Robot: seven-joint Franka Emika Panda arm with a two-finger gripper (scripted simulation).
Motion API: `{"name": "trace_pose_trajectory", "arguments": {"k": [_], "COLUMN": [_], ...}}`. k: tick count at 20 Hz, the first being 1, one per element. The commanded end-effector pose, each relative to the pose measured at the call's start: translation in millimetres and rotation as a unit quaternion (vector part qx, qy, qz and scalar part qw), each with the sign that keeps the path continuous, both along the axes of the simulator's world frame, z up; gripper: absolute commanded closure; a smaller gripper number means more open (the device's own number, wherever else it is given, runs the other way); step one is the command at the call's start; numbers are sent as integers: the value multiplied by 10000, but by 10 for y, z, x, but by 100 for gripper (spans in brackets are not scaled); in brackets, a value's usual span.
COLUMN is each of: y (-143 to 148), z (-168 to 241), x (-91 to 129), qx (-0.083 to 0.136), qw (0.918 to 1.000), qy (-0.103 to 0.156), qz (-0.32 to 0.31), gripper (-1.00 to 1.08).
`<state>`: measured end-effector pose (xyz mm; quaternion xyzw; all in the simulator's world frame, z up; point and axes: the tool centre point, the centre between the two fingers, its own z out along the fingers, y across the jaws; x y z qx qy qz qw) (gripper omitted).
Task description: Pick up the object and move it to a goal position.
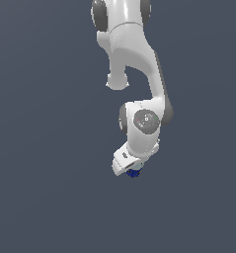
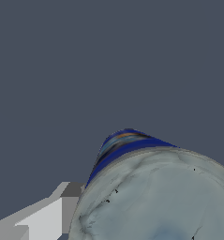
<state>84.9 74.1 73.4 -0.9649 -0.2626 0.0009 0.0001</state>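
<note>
The dark-blue can shows as a small blue patch just under the white hand in the exterior view. My gripper sits right over it, with its fingers mostly hidden by the hand. In the wrist view the can fills the lower right, very close, with its pale grey round lid facing the camera and an orange streak on its label. One grey-tipped finger rests against the can's side. The other finger is out of view. The gripper looks shut on the can.
The white arm comes down from the top of the exterior view. All around is a plain dark grey-blue surface with no other objects or marker in sight.
</note>
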Motion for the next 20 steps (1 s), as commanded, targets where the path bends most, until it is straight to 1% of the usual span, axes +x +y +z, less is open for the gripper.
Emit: {"name": "trace_pose_trajectory", "arguments": {"k": [1,11,16,20], "y": [3,-41,-169,-340], "z": [7,49,198,396], "x": [5,-21,-88,-177], "qx": [2,0,0,0], "qw": [10000,10000,10000,10000], "qy": [-8,-1,-1,-1], "qz": [1,1,1,1], "gripper": [108,108,108,108]}}
